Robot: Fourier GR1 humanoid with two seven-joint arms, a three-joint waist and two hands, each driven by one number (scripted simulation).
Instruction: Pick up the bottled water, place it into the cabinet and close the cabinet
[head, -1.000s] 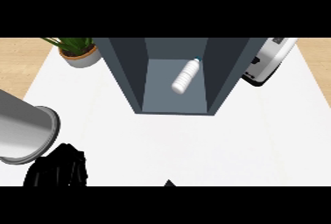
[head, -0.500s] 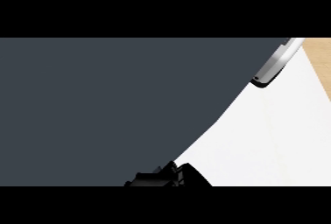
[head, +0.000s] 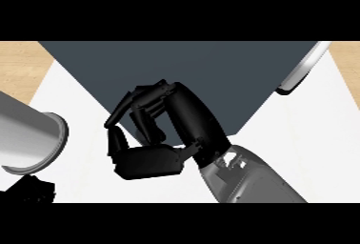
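No bottled water is to be seen; whether it lies hidden behind the dark slate-grey cabinet panel (head: pixel 211 71) cannot be told from this view. That flat panel fills the upper middle of the head view and narrows toward the near side, so it is judged to be the cabinet's door or outer face.

Directly in front of its near edge, the black right hand (head: pixel 158 138) is seen on its grey forearm (head: pixel 246 181), which enters from the lower right. Its fingers (head: pixel 147 97) are curled over toward the thumb (head: pixel 116 140), and nothing is seen pinched between them. The panel lies just beyond the fingertips, away from the robot, so any closing push would be directed forward; this hand is the nearer one.

The black left hand (head: pixel 28 190) shows only partly at the lower left corner, and its fingers cannot be made out. Above it, a grey metal cylinder (head: pixel 28 138) is seen over the white surface (head: pixel 309 138).
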